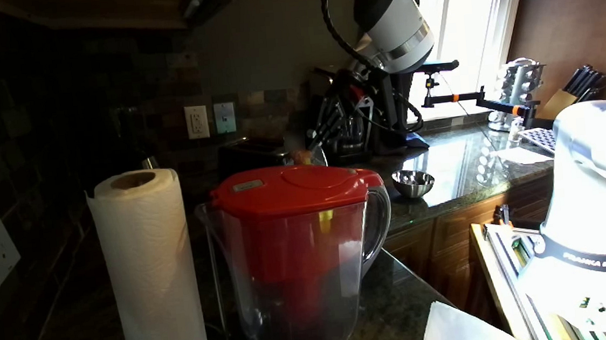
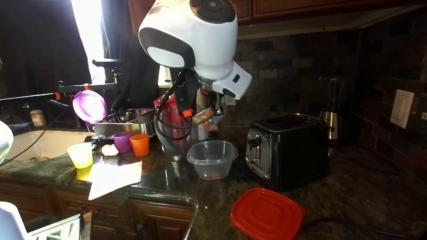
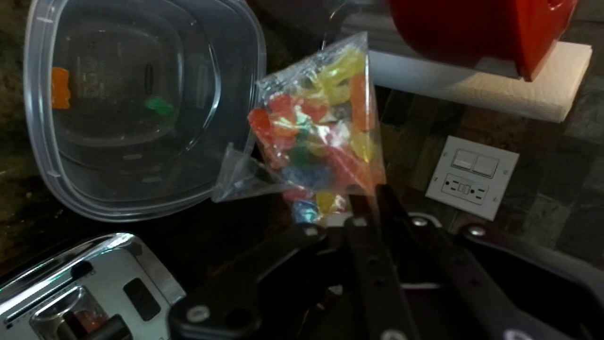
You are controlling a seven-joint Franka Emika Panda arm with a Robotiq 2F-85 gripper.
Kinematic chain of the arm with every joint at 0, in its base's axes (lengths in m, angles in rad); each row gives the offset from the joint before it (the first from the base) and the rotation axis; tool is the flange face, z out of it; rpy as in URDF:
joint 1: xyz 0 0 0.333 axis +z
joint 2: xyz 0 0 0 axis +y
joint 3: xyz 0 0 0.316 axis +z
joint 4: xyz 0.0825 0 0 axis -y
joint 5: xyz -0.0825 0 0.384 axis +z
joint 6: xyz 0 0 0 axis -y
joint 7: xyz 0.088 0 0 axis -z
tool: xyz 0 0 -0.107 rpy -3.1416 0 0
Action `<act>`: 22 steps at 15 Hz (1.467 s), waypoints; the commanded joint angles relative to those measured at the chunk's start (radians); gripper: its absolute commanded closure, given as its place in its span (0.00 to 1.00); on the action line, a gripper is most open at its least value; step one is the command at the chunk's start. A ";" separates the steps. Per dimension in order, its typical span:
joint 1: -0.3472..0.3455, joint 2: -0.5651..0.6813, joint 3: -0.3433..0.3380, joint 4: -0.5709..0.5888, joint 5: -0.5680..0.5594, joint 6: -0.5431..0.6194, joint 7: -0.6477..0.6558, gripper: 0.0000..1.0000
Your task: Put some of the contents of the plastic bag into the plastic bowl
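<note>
The clear plastic bag [image 3: 325,127] holds several colourful gummy candies. It hangs tilted, a loose clear flap pointing at the bowl's rim. My gripper [image 3: 374,200] is shut on the bag's edge. The clear plastic bowl [image 3: 118,208] is beside the bag in the wrist view, with an orange candy [image 3: 60,88] and a green candy [image 3: 159,106] inside. In an exterior view the bag [image 2: 208,121] hangs from the gripper [image 2: 217,110] above and behind the upright bowl [image 2: 213,163] on the counter. In the remaining exterior view the bowl is hidden behind the pitcher.
A black toaster [image 2: 288,150] stands beside the bowl, and a red lid [image 2: 267,213] lies in front. The red-lidded pitcher [image 1: 299,257] and paper towel roll [image 1: 149,274] stand behind it. Cups [image 2: 140,145] and a metal bowl [image 1: 413,184] are also on the counter.
</note>
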State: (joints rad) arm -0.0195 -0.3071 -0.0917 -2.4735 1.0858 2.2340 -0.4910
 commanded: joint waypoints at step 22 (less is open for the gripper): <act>-0.041 -0.083 0.057 -0.015 -0.158 0.022 0.385 0.97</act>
State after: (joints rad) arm -0.0334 -0.3456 -0.0660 -2.4733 1.0064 2.2356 -0.2598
